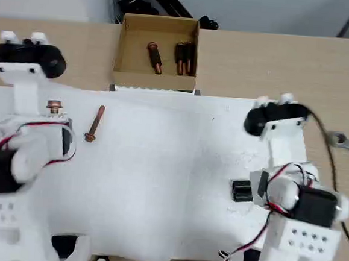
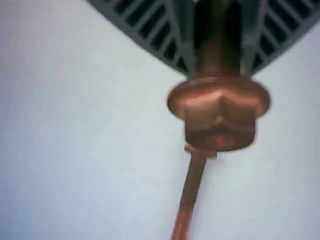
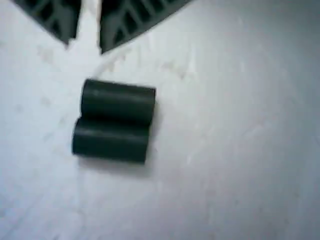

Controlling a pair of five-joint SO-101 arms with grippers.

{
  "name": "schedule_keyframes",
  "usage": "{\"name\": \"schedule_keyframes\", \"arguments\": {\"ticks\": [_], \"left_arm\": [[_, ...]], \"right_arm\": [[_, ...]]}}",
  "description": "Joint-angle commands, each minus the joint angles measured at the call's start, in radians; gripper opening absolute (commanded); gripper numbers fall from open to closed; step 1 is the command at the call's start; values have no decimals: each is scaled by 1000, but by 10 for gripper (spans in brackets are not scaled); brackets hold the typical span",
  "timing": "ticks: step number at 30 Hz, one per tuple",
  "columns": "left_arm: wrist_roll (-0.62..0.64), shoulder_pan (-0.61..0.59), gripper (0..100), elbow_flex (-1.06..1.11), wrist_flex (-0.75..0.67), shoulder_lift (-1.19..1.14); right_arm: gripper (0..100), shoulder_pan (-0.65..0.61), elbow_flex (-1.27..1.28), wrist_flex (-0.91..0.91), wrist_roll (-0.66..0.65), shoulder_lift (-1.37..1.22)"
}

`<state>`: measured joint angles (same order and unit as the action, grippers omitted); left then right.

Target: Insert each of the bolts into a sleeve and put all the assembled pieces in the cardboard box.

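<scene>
The left gripper (image 2: pixel 218 55) pinches a bolt (image 2: pixel 218 112) to the side of another bolt (image 2: pixel 187 200) on the sheet (image 2: pixel 75 125). The right gripper (image 3: pixel 90 30), jaws slightly parted, hovers by two black sleeves (image 3: pixel 114 121).

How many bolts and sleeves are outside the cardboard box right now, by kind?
Bolts: 2, a held bolt in the left gripper and a loose bolt lying on the white mat.
Sleeves: 2, the black sleeves side by side on the mat.
Total: 4.
</scene>
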<state>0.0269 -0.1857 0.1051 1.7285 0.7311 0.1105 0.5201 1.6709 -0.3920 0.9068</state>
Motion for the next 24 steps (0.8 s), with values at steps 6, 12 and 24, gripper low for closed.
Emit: {"name": "schedule_keyframes", "arguments": {"ticks": [6,12,24], "left_arm": [[-20,9,5,-51,25,112],[-72,8,5,-42,25,118],[-72,12,5,107,-68,120]], "right_arm": [[61,-28,163,-226,-316,-35],[61,-82,178,-265,-591,-189],[61,-82,175,-312,-835,-536]]}}
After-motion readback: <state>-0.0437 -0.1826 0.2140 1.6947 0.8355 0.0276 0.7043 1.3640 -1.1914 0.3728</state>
